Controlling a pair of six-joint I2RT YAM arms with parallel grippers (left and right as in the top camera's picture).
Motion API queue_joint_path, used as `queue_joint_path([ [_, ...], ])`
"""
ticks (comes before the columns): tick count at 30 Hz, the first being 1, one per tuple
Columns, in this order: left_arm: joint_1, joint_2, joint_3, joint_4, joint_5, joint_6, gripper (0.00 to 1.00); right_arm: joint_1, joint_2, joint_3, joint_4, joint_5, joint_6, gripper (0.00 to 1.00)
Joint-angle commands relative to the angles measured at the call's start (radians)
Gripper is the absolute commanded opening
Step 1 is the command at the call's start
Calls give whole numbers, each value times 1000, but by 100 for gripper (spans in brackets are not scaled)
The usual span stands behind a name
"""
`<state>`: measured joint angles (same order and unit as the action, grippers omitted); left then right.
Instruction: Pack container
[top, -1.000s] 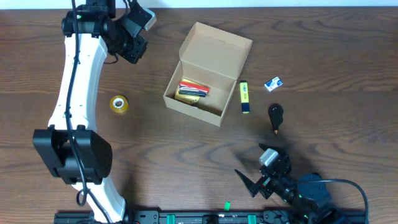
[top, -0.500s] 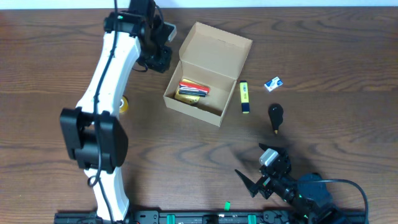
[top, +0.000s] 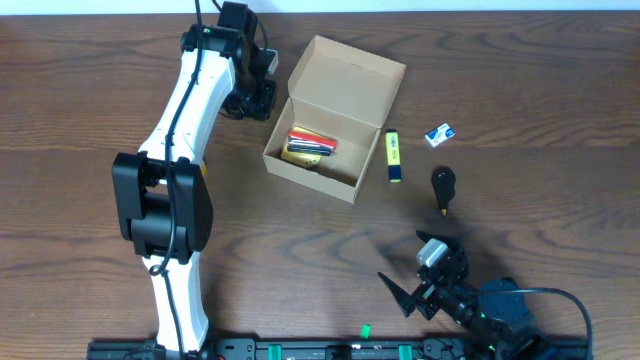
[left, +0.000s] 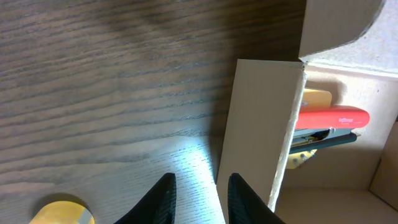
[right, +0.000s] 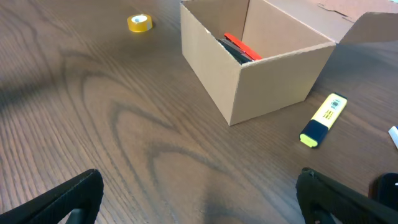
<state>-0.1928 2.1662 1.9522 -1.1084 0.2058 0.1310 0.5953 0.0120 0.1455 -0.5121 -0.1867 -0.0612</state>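
Packing looks partway done. The open container (top: 312, 172) sits mid-table with a few items inside and a highlighter (top: 393, 156) loose on its right. The left arm reaches far, its end effector (left: 199, 190) beside the container's left wall, fingers slightly apart and empty; next it should grip that wall. The right end effector (right: 199, 196) rests near, spread wide.

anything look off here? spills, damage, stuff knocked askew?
Nothing stands out. The container sits upright and intact with its lid flap open, only turned at an angle to the edge of the table. The highlighter and the tape roll lie flat outside it; nothing is spilled.
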Motion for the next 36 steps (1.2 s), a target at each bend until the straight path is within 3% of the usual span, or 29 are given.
queue_joint_path([
  [1, -2, -18, -3, -5, -6, -4, 30, 8, -7, -4, -1, -4, 12, 99],
  [5, -19, -67, -4, -18, 9, 22, 34, 8, -7, -4, -1, -4, 12, 99],
  [11, -85, -68, -4, -60, 22, 111, 32, 8, -7, -4, -1, -4, 12, 99],
  [17, -98, -66, -5, -61, 22, 121, 33, 8, -7, -4, -1, -4, 12, 99],
  [32, -97, -66, -117, 84, -55, 127, 36, 8, -7, -4, -1, -4, 12, 99],
  [36, -97, -66, -165, 83, -51, 122, 21, 8, -7, -4, -1, -4, 12, 99],
])
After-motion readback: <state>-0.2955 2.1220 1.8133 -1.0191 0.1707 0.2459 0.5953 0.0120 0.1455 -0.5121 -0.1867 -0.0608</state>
